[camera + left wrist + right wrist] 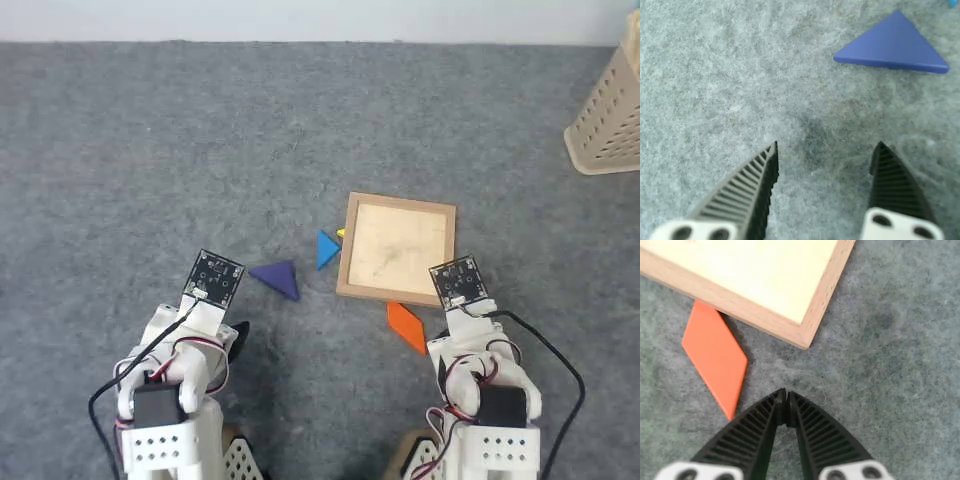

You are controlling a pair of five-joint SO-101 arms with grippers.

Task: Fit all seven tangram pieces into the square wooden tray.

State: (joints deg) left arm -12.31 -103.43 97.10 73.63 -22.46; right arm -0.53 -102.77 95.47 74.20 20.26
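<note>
Opening state of the tangram task, seen from above and from both wrists. The square wooden tray (346, 252) lies flat on the grey worktop (200, 130) with its recess bare; by this judgement no piece has yet been fitted. Four pieces can be counted on the worktop. A dark blue triangle (278, 277) lies apart from the tray, on its left. A light blue triangle (326, 249) lies just beside the left rim. A yellow piece (341, 234) is tucked against that same rim, too little exposed to tell its shape. An orange parallelogram (406, 326) lies near the tray's near edge.

The left pincer (827, 147) hangs over bare worktop with its jaws spread wide and empty, the dark blue triangle ahead of it, a stance suited to an approach on that piece. The right pincer (786, 400) is closed on nothing, beside the orange parallelogram and the tray's corner. A beige slotted basket (610, 105) stands well apart.
</note>
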